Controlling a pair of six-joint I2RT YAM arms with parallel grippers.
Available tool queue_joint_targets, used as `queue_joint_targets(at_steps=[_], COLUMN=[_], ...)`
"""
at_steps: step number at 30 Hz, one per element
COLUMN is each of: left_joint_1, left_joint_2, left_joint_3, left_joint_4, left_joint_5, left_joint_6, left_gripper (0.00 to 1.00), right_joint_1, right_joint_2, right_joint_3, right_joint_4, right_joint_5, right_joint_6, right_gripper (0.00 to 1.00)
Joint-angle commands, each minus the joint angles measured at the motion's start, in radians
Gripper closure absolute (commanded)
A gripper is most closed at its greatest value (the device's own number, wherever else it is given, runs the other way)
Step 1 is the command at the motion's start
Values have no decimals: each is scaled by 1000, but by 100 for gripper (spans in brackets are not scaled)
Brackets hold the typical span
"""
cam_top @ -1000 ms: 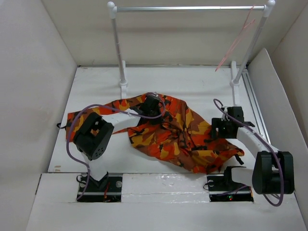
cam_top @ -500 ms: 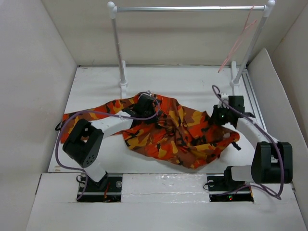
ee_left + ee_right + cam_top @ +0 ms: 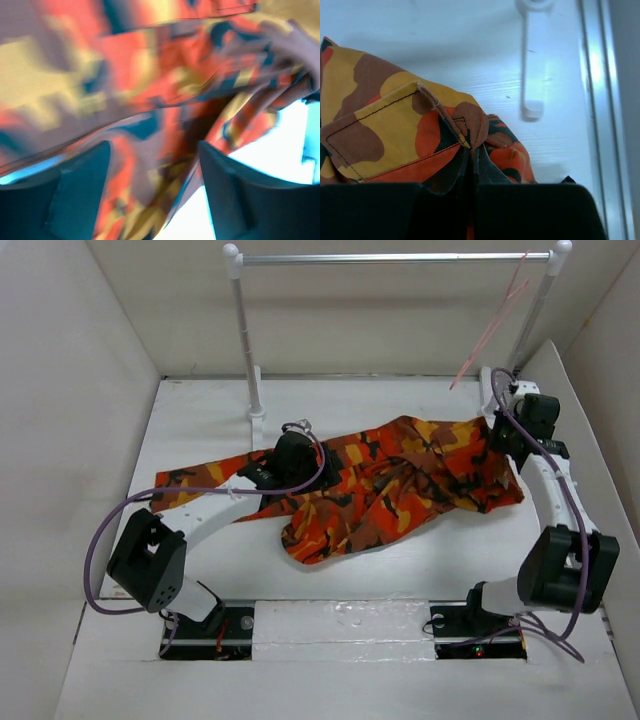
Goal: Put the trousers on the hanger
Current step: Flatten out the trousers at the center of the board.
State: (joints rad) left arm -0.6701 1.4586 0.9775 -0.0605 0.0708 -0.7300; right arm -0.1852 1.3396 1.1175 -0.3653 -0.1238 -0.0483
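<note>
Nothing is hung yet. The trousers [image 3: 400, 475] are bunched on the desk [image 3: 400, 405], sprawled across its middle, with the right end lifted off it. The long axis runs from the left edge towards the far right corner, tilting a bit away from me as it goes right. A thin leg end points at the left edge, the bulkier end with a stitched pocket is held up by the far right corner, and one fold sags towards the near edge.

The right pincer [image 3: 470, 186] is clamped on a hem corner at that bulky end. The left pincer [image 3: 152, 150] sits over the leg part with its jaws apart. That view is smeared, but I'd say it isn't pinching anything.

The hanger [image 3: 480, 344] dangles bare from the bar [image 3: 390, 257] above the far right corner. So the job of getting the rest of the cloth up and draped over it is left, I reckon.
</note>
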Motion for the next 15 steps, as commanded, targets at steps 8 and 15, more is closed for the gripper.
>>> queue_joint_targets(at_steps=[8, 15], left_joint_1=[-17, -137], left_joint_2=[-37, 40], left_joint_3=[82, 52], left_joint_4=[-159, -156], left_joint_5=[-152, -207], left_joint_6=[78, 87], left_gripper=[27, 28], right_joint_1=[-112, -92], right_joint_2=[325, -11], right_joint_3=[301, -92], right_joint_4=[-36, 28], right_joint_5=[-132, -63], right_joint_6=[-42, -56], right_gripper=[23, 29])
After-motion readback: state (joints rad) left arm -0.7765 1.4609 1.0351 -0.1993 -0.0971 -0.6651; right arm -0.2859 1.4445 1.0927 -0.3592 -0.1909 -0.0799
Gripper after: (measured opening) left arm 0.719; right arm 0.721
